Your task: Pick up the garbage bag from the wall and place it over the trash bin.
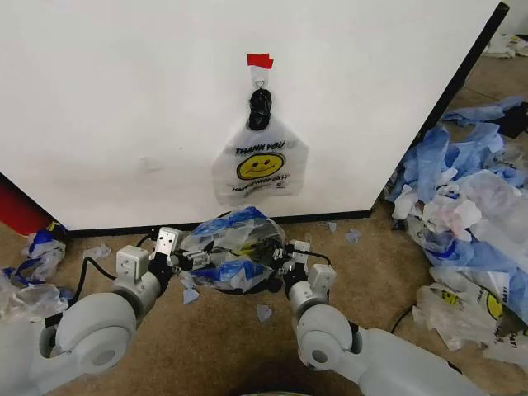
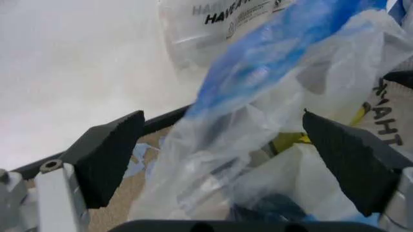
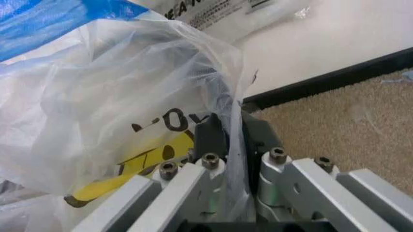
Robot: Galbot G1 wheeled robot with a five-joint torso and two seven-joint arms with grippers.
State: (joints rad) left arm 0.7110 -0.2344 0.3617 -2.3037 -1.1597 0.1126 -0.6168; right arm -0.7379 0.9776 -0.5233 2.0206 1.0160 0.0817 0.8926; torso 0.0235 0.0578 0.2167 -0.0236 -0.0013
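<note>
The white wall panel (image 1: 124,99) spans the scene, with a black baseboard along its foot and a strip of red tape (image 1: 259,60) above a small hook. From that hook hangs a smiley "THANK YOU" bag (image 1: 259,165), bunched at its black-knotted top. To the robot's right, a heap of discarded bags (image 1: 470,206) litters the carpet.

Below the hanging bag, a second garbage bag (image 1: 233,247) with blue patches is draped over the trash bin (image 1: 262,286), of which just a dark patch of rim and wire shows beneath the crumpled plastic. Both arms flank it. The right gripper (image 3: 233,140) is clenched on a fold of the bag's film, its dark pads pinching the plastic. The left gripper (image 2: 226,159) stands released, jaws wide apart, with film billowing loosely between them (not pressed by either pad).

The risk, as I judge it, is uneven seating: with one side held and the other free, any pull from the right arm could drag the thin bag off the rim or tip the light bin. The film might also tear, or cling to the pads on release.
</note>
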